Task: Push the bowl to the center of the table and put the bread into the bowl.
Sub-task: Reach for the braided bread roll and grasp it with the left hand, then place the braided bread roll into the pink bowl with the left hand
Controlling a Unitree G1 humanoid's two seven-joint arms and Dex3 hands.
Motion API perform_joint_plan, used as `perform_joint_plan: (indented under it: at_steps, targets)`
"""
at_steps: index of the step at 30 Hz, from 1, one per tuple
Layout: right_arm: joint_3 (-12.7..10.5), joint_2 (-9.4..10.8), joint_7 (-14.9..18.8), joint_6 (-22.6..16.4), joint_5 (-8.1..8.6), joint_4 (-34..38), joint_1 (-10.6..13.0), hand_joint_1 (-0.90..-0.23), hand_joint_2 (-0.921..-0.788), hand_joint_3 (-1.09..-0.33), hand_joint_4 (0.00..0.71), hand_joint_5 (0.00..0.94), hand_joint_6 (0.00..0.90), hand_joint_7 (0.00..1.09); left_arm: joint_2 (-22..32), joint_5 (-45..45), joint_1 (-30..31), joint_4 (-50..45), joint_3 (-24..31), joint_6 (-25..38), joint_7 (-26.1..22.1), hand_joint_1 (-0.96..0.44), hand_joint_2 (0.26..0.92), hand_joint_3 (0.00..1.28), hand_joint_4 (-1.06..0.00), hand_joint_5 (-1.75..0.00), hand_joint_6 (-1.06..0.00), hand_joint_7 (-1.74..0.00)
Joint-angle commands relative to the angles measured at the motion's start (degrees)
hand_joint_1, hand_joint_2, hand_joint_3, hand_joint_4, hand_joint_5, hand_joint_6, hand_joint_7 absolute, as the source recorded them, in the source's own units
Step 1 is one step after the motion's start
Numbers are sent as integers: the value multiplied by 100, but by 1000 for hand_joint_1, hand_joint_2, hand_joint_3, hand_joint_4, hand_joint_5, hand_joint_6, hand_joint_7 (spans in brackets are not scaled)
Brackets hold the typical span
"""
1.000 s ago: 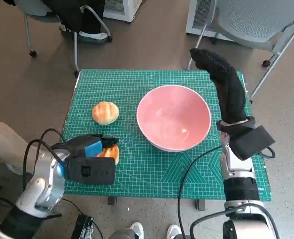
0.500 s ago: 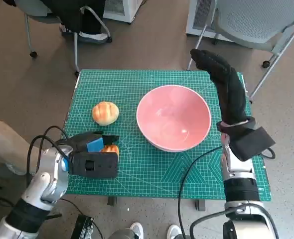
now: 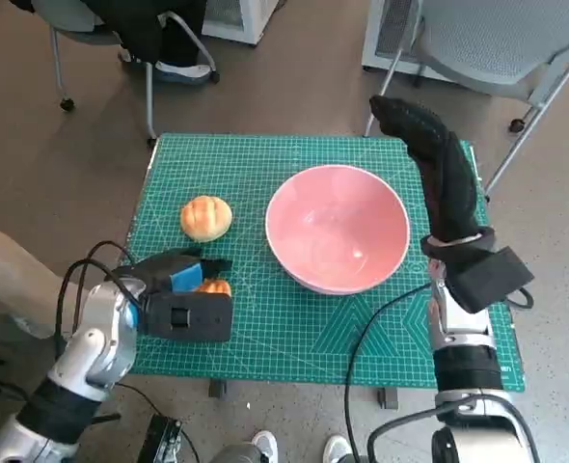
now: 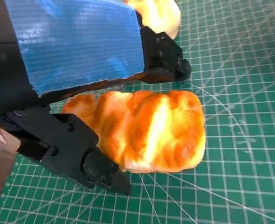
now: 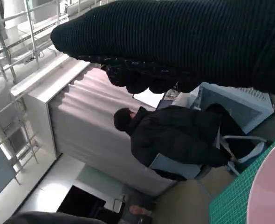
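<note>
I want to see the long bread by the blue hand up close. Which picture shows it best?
The left wrist view: the long bread fills the picture's middle, lying on the green mat between the left hand's black fingers. In the head view the bread is mostly hidden behind that hand; only an orange bit shows. The right wrist view doesn't show it.

No legible text, label, brand or number appears in any view; the green cutting mat (image 3: 294, 328) on the table bears white grid lines, slanting lines, an arc with small marks and triangle patterns.
</note>
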Motion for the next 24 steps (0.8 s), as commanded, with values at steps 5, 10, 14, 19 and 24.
perform_joint_plan:
  at_steps: [5, 10, 14, 19, 24]
  targets:
    - [-32, -18, 102, 47, 96, 1, 145, -716, -921, -865, 176, 0, 33, 403, -48, -25, 178, 302, 3, -229, 367, 18, 561, 673, -703, -1332, -643, -1087]
    - [-35, -20, 114, 35, 113, 12, 144, -715, -921, -865, 176, 0, 30, 406, -52, -57, 203, 423, 38, -398, 587, 4, 614, 611, -691, -1328, -646, -1167]
    - [-39, -17, 110, 23, 104, 34, 131, -713, -921, -865, 178, 1, 28, 409, -71, -63, 189, 502, 49, -471, 700, 2, 689, 483, -690, -1269, -638, -1179]
    - [-36, -8, 113, 27, 110, 16, 133, -710, -921, -866, 181, 2, 28, 412, -94, -91, 196, 559, 77, -520, 792, 1, 758, 363, -688, -1224, -628, -1188]
    - [-41, -9, 136, 38, 133, 15, 133, -709, -921, -866, 182, 3, 26, 415, -104, -96, 187, 578, 83, -534, 801, 1, 775, 335, -696, -1226, -616, -1177]
